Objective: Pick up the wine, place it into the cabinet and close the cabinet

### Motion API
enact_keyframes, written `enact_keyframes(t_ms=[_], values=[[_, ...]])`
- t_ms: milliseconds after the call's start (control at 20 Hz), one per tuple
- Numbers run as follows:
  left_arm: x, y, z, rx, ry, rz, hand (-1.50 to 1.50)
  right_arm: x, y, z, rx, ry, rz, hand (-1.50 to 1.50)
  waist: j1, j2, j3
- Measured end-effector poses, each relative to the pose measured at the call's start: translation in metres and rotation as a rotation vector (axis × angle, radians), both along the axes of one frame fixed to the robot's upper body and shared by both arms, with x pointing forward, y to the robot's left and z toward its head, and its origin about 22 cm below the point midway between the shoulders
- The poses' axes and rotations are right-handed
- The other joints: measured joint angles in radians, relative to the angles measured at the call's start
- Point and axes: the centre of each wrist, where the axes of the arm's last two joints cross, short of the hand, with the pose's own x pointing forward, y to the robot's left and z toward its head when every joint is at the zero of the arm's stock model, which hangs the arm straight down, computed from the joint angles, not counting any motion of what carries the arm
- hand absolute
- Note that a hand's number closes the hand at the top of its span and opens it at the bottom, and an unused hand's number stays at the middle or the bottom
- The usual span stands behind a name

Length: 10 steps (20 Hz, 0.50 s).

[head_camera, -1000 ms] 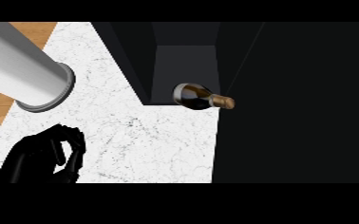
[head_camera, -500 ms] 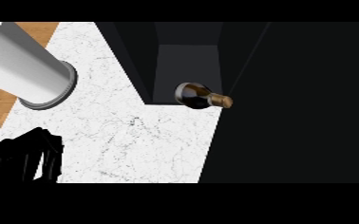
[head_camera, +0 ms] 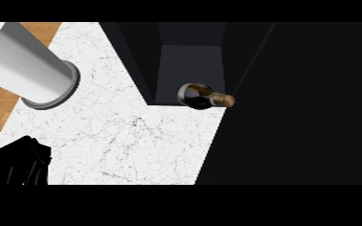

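My left hand [head_camera: 22,162] shows at near left, over the white counter [head_camera: 127,139], holding nothing; finger spread unreadable. Wine bottle [head_camera: 203,96] stands at the dark cabinet [head_camera: 189,57] opening's near edge.

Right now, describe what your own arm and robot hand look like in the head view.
An object shows at the upper left: a smooth, pale grey cylinder that ends in a darker grey rim. No cables or markings are visible on it. At the lower left edge sits a robot hand, plain black and blocky, too dark to show any detail. It appears apart from the grey cylinder. No other arm or robot hand is in view.
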Motion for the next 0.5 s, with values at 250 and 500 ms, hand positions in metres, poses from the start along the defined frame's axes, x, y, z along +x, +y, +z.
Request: enact_keyframes(t_ms=[250, 500], values=[[0.0, 0.008, -0.001, -0.001, -0.001, 0.003, 1.5, 0.006, 0.04, 0.024, 0.057, 0.011, 0.087, 1.5, -0.004, 0.0, 0.0], [-0.002, 0.015, -0.002, -0.002, 0.0, 0.001, 1.5, 0.031, 0.074, 0.04, 0.094, 0.025, 0.106, 1.5, -0.003, 0.0, 0.001]])
